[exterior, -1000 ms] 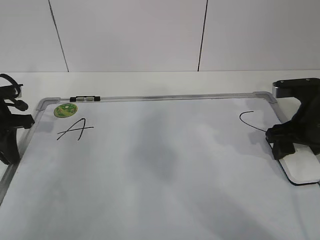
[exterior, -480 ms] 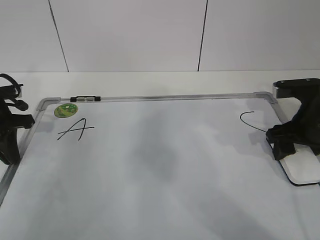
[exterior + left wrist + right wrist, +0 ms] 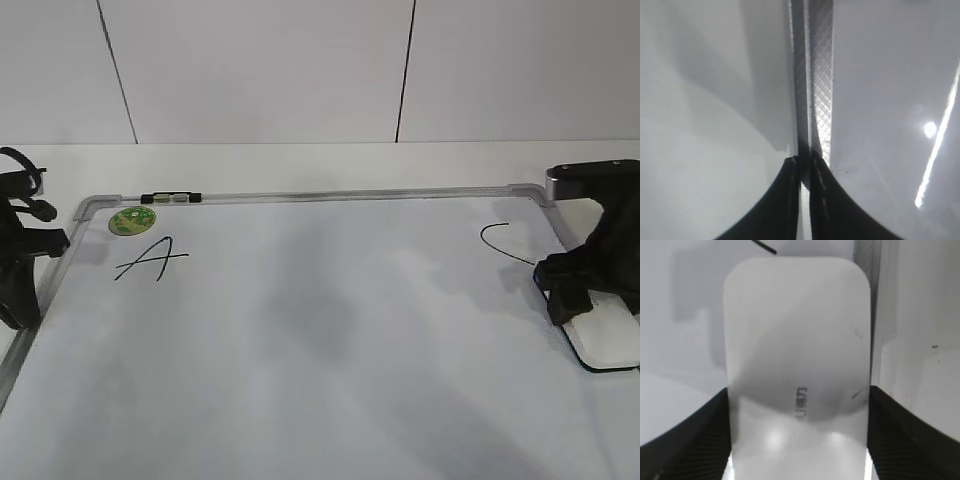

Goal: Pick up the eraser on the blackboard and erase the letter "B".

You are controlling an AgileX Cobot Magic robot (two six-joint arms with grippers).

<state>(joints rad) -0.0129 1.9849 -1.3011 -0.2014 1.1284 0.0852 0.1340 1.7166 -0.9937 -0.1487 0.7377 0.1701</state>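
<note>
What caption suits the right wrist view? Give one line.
Right tool straddling the white eraser beside the blackboard frame.

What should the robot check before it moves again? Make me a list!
1. Eraser sits between the right fingers: ok.
2. Right fingers squeezing it tight: cannot tell.
3. Letter B in sight on the board: not ok, only A and C show.
4. Left fingers shut and out of the way, over the board's left frame: ok.
</note>
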